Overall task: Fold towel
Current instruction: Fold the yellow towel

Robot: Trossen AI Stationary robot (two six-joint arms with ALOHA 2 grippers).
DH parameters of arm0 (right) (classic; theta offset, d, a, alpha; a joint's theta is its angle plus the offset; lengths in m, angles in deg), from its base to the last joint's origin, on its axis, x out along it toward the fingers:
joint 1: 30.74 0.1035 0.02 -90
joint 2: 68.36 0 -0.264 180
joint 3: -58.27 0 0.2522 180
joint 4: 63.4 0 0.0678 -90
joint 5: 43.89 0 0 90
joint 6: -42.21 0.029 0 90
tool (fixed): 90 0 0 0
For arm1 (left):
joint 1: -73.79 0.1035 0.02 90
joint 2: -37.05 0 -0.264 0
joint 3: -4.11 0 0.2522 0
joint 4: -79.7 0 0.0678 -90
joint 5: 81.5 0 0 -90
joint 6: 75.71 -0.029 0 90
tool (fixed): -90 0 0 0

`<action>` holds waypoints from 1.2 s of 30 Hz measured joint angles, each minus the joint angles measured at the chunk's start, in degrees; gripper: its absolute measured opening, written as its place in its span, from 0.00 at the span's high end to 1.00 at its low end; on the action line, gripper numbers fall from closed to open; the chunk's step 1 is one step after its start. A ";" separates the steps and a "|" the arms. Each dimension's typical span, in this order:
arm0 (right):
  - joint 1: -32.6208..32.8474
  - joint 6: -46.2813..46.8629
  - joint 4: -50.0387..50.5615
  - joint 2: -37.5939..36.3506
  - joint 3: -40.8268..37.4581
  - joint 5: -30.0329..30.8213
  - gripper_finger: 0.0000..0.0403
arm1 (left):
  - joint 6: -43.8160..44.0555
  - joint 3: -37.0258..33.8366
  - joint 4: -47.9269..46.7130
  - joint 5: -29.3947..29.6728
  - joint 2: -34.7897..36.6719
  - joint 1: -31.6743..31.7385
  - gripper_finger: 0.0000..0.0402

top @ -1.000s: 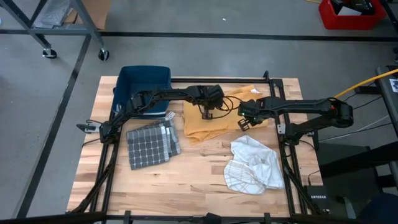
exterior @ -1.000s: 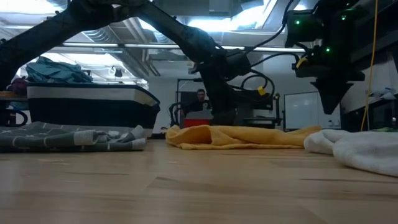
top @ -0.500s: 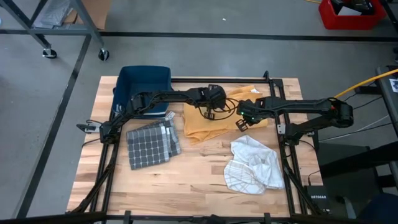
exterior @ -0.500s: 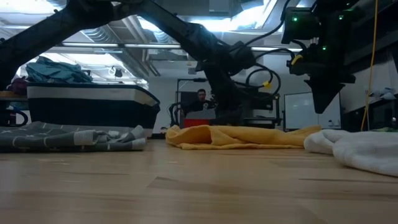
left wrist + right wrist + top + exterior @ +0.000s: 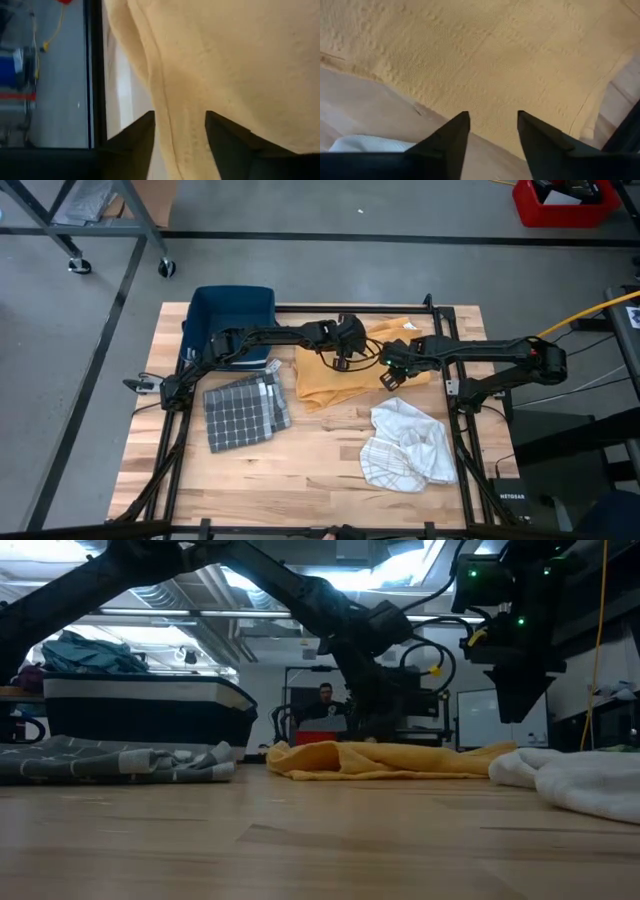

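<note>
the yellow towel (image 5: 335,372) lies spread and partly folded on the wooden table (image 5: 300,470), toward the table's far edge and near its middle. all positions below are given relative to this towel.

the left gripper (image 5: 347,356) hangs just above the towel's upper middle area. its wrist view shows the two fingers (image 5: 135,145) spread apart with bare yellow cloth between them; nothing is grasped. the right gripper (image 5: 390,372) hangs over the towel's right edge. its fingers (image 5: 447,145) are likewise parted above the cloth and the table surface, holding nothing. in the low view both grippers stand clear above the towel (image 5: 385,760).

a dark blue bin (image 5: 228,320) stands left of the towel at the table's far left corner; from above its contents cannot be told, and the low view shows a teal bundle of fabric (image 5: 85,652) in the background behind it.

a folded grey checked towel (image 5: 243,410) lies left of and nearer than the yellow towel, apart from it. a crumpled white towel (image 5: 408,442) lies nearer than the yellow towel and to its right, not touching it.

a person (image 5: 322,700) sits in the room behind the table.
</note>
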 joint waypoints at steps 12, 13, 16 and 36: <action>0.07 -1.37 -11.35 0.00 0.00 -5.54 0.49 | 4.42 1.79 -45.11 4.55 4.85 -3.91 0.54; 0.10 -2.14 -13.35 0.00 0.00 -6.86 0.49 | 4.42 1.79 -48.09 4.30 4.85 -4.12 0.54; 1.41 -2.97 -19.55 0.00 -0.01 -9.37 0.49 | 4.45 1.01 -53.26 3.17 4.81 -4.17 0.54; 13.29 -4.04 -30.18 5.91 -0.02 -9.68 0.49 | 13.07 -10.15 -50.82 -17.21 4.94 -9.06 0.55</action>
